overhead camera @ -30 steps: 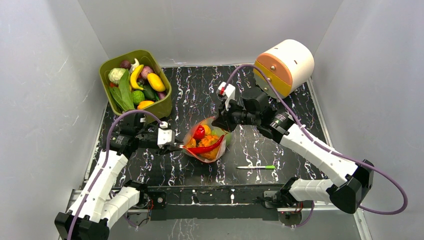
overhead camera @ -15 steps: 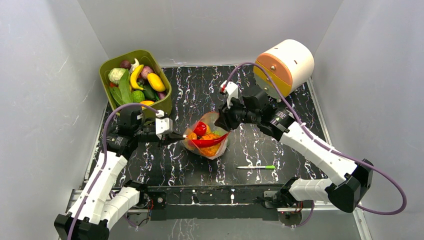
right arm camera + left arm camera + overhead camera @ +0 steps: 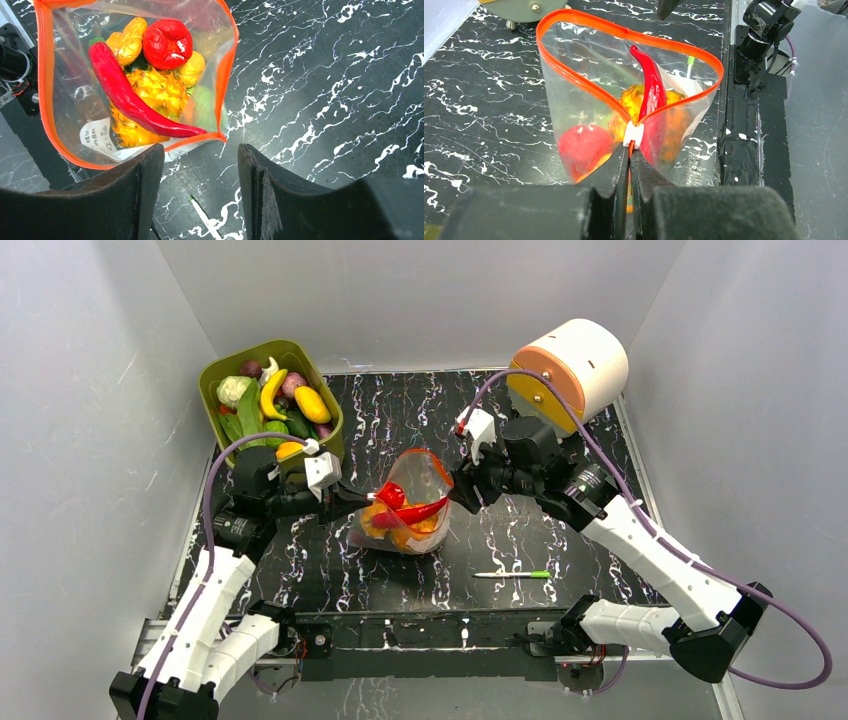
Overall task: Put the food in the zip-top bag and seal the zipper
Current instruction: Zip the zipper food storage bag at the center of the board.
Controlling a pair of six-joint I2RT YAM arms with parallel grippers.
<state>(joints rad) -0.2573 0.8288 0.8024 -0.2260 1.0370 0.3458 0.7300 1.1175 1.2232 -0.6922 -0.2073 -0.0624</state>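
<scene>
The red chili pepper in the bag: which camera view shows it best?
The right wrist view: the red chili pepper lies there at full length, across the other food. In the left wrist view the zip-top bag partly veils it; in the top view it is small.

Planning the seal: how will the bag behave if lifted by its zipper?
Probably floppy: the zip-top bag is thin crinkled film, its mouth bowed open where the left gripper pinches the zipper. Likely bottom-heavy, since the food sits low.
</scene>
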